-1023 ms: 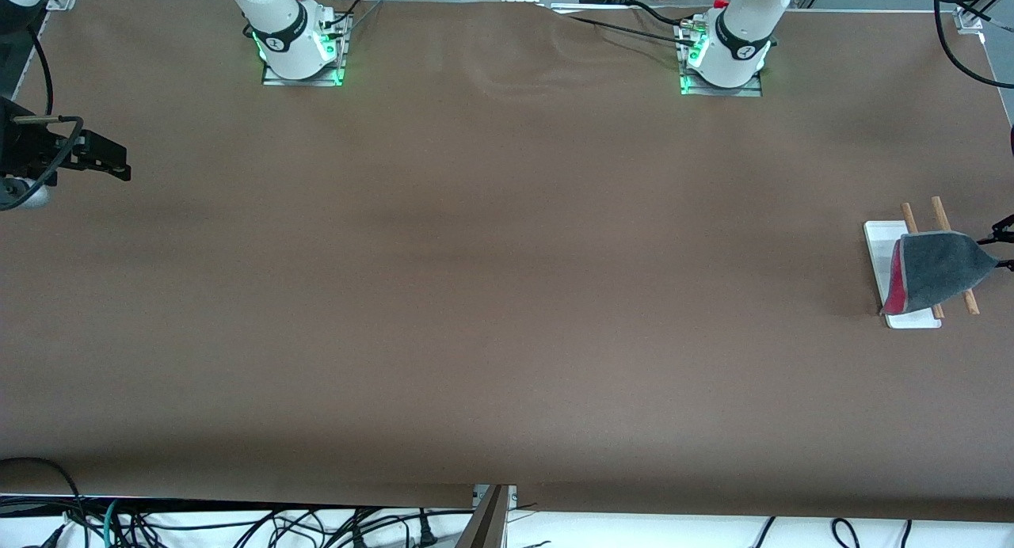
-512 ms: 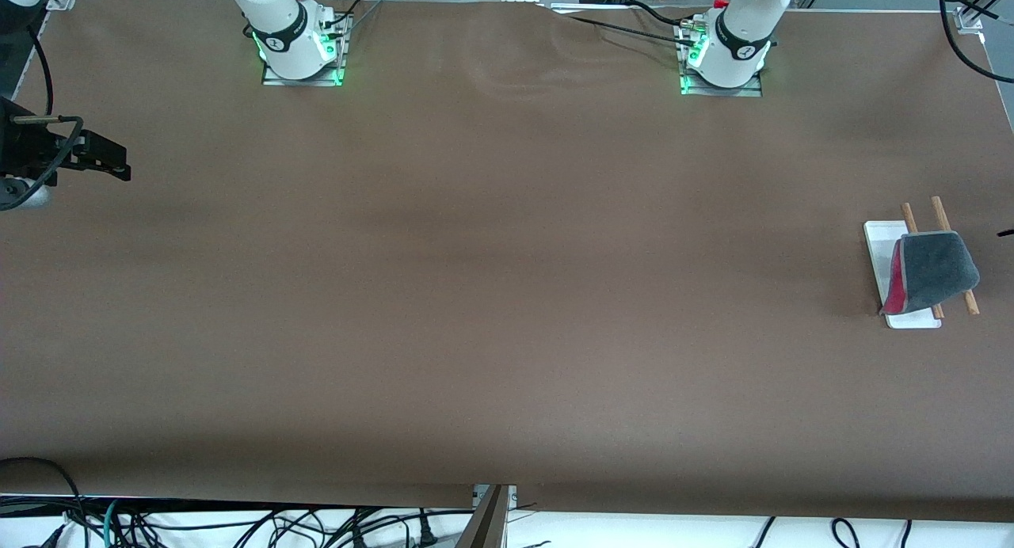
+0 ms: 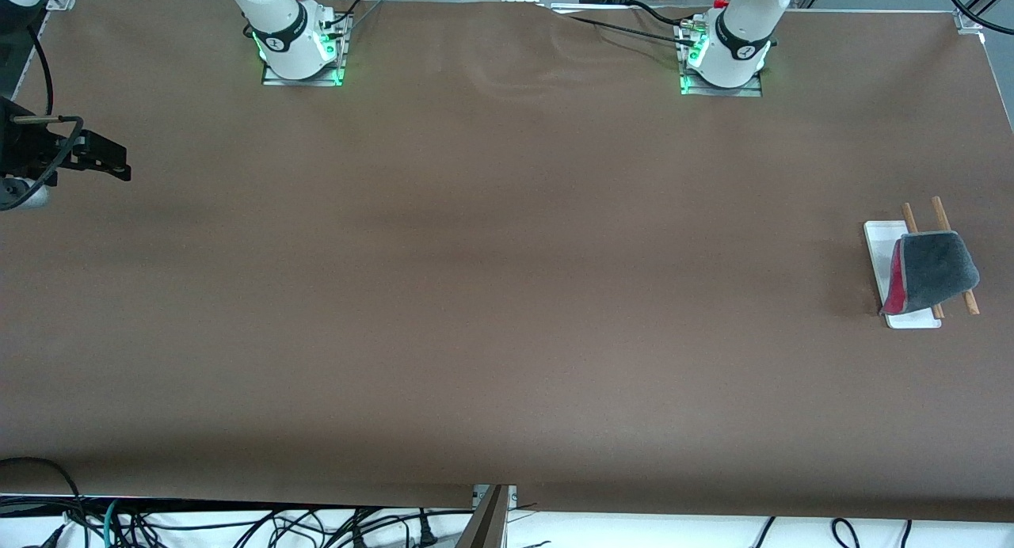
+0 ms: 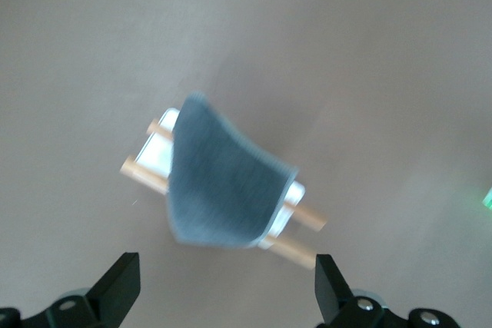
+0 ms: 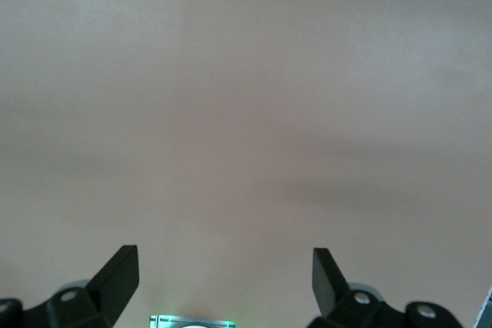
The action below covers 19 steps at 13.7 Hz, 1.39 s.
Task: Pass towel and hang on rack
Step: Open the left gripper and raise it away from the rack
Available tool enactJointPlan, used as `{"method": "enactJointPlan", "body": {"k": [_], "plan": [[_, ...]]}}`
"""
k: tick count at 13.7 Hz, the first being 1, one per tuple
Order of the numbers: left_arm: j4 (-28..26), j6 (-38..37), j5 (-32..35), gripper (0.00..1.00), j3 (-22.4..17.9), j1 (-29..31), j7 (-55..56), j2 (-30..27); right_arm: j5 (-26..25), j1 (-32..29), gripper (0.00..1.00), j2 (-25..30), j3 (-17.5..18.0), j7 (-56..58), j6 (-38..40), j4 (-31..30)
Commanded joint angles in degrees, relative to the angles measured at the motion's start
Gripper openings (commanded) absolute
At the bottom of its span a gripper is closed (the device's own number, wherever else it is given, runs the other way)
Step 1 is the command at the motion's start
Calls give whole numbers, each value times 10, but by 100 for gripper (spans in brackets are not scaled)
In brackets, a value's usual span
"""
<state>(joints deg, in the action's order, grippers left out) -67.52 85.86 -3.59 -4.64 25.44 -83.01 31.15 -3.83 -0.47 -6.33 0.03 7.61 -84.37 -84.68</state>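
The dark grey towel [image 3: 933, 272], with its red-pink edge showing, hangs draped over the two wooden rods of the rack [image 3: 875, 251], at the left arm's end of the table. In the left wrist view the towel [image 4: 223, 190] lies over the rack's rods [image 4: 307, 218], and the left gripper [image 4: 227, 289] is open and empty above them, apart from the cloth. The left gripper is outside the front view. The right gripper [image 3: 119, 166] waits over the right arm's end of the table. It is open and empty in its wrist view [image 5: 224, 278].
The two arm bases [image 3: 301, 53] [image 3: 721, 57] stand with green lights along the table edge farthest from the front camera. Cables [image 3: 238, 524] hang below the nearest edge. The right wrist view shows bare brown table and a green-lit base [image 5: 191, 320].
The left gripper's tips, at the towel's corner a second ago, have let go and left the front view. The stretched corner has dropped back onto the rods. The right arm has not moved.
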Motion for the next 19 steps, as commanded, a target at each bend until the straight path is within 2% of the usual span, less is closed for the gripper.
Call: {"method": "enactJointPlan", "body": {"k": [1, 4, 8, 12, 13, 15, 17, 19], "plan": [[-5, -38, -3, 100, -5, -68, 139, -24, 11, -1, 100, 6, -1, 10, -4, -5], [-6, -72, -6, 100, -5, -139, 306, -43, 11, -1, 100, 6, -1, 9, -4, -5], [-15, -104, -8, 100, -2, -193, 456, -78, 11, -1, 100, 6, -1, 8, -4, -5], [-16, -116, 18, 100, -5, -264, 598, -98, 12, -1, 100, 4, -2, 8, -4, -5], [-34, -104, 44, 100, -5, -288, 633, -121, 12, -1, 100, 4, -2, 8, -4, -5], [-106, -53, 62, 100, 20, -291, 710, -172, 12, -1, 100, 4, -2, 8, -4, -5], [-216, 44, 64, 100, 27, -290, 783, -245, 12, -1, 100, 3, -3, 8, -4, -5], [-299, 102, 62, 100, 37, -265, 839, -298, 12, -1, 100, 3, -3, 8, -4, -5]]}}
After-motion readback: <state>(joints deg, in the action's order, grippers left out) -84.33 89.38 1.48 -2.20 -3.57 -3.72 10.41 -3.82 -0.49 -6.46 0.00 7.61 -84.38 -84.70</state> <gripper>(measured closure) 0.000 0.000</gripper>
